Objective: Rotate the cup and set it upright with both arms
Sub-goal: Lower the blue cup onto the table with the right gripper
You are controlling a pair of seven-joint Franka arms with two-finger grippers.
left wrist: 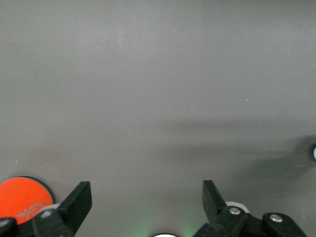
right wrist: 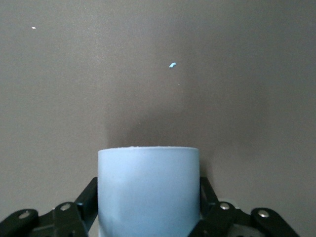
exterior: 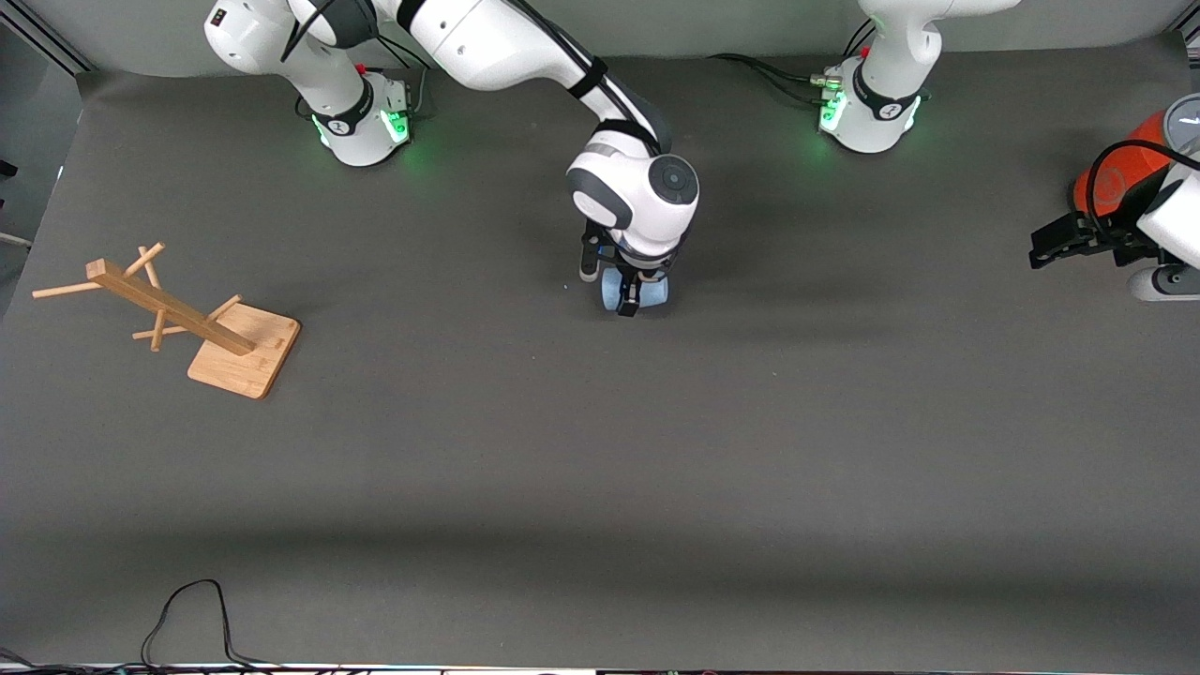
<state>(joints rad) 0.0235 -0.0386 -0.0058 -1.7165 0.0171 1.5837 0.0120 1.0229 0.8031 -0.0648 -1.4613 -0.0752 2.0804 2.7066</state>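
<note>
The pale-blue cup point(exterior: 659, 292) lies on its side on the grey mat, midway between the two arm bases. My right gripper point(exterior: 630, 287) reaches straight down onto it, and much of the cup is hidden under the wrist. In the right wrist view the cup point(right wrist: 148, 168) fills the gap of the right gripper point(right wrist: 148, 190), with one black finger point(right wrist: 89, 195) pressed on each side. My left gripper point(exterior: 1050, 246) waits at the left arm's end of the table, open and empty; in its own view the left gripper point(left wrist: 146, 190) is over bare mat.
An orange cylinder with a grey top point(exterior: 1116, 169) stands right by the left arm's wrist and also shows in the left wrist view point(left wrist: 22, 197). A wooden peg rack point(exterior: 187, 319) stands upright toward the right arm's end. A black cable point(exterior: 187, 614) loops at the table's front edge.
</note>
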